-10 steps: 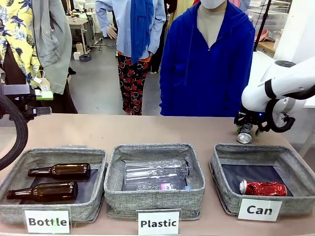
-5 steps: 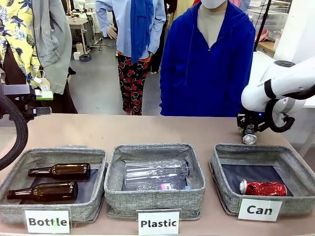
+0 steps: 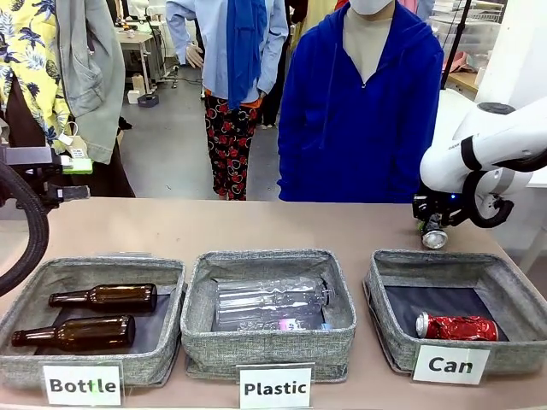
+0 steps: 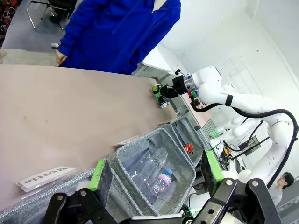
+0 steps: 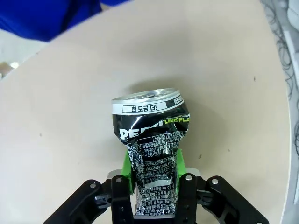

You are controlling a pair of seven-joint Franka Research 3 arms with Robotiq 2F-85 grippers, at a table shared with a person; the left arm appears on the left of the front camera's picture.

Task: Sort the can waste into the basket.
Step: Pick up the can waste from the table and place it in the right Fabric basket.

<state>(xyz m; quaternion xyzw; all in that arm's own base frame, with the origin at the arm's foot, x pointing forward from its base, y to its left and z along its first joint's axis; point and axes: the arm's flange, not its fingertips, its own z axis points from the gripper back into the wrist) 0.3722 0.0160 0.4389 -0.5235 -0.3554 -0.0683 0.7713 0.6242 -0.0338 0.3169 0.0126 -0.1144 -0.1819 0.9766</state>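
- Black can (image 5: pixel 152 140) is clamped between the right gripper (image 3: pixel 432 229) fingers, its free end projecting beyond the fingertips.
- "Can" basket (image 3: pixel 389 275) lies just below and nearer.
- Risk: early release drops the can outside the rim.
- Left gripper (image 4: pixel 154 170) stands apart, empty.

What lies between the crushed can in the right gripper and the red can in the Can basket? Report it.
In the front view, the basket's grey far wall and a strip of dark lining separate the gripped can from the red can; nothing else.
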